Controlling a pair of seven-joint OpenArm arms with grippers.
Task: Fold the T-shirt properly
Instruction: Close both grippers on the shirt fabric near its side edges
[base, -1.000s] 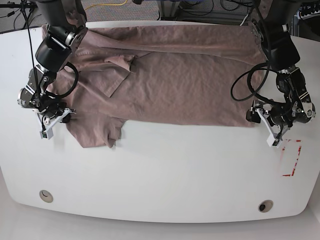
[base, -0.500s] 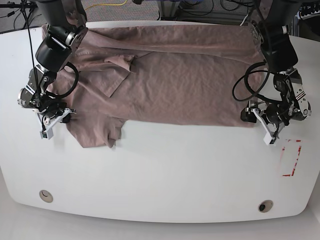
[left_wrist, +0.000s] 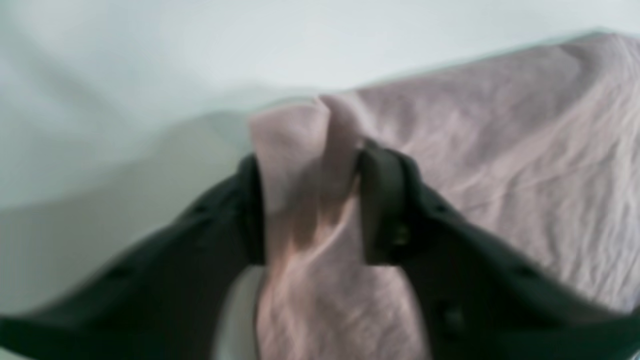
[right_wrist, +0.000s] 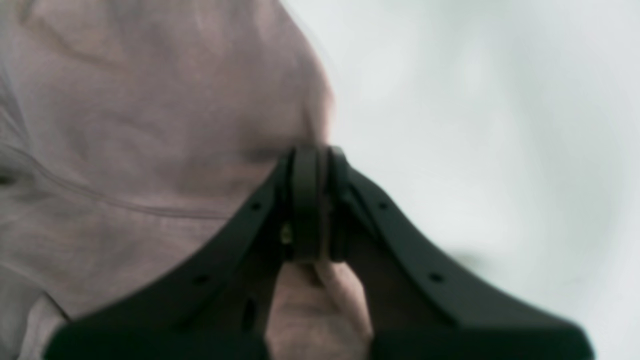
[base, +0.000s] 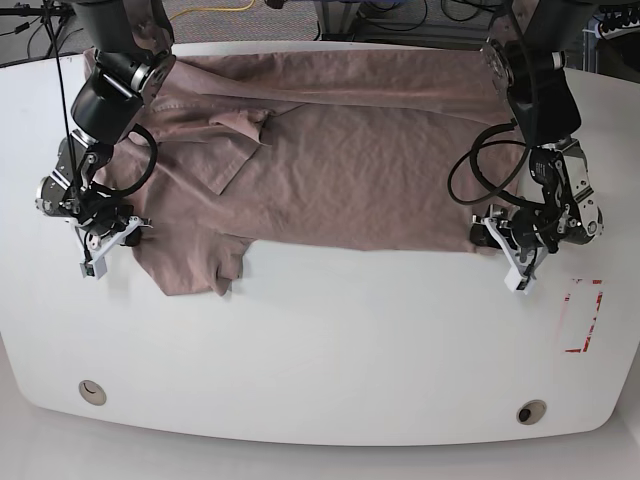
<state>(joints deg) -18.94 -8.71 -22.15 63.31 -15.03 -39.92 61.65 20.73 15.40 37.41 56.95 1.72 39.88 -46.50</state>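
The mauve-tan T-shirt (base: 370, 170) lies spread and wrinkled across the far half of the white table (base: 320, 350), with one sleeve folded inward near the top left. My left gripper (base: 497, 240) is at the shirt's near right corner. In the left wrist view, this left gripper (left_wrist: 315, 165) has a bunched fold of T-shirt (left_wrist: 500, 150) between its closing black fingers (left_wrist: 382, 210). My right gripper (base: 125, 232) sits at the shirt's left edge. In the right wrist view, the right gripper (right_wrist: 310, 155) is shut, with the T-shirt (right_wrist: 150, 100) edge caught in it.
A red outlined rectangle (base: 583, 315) is marked on the table near the right edge. Two round holes (base: 92, 391) (base: 531, 411) sit near the front corners. Cables and equipment lie beyond the table's far edge.
My left gripper slid leftward onto the shirt's near right corner and is closing on the fabric. The right arm and its grip stayed put.
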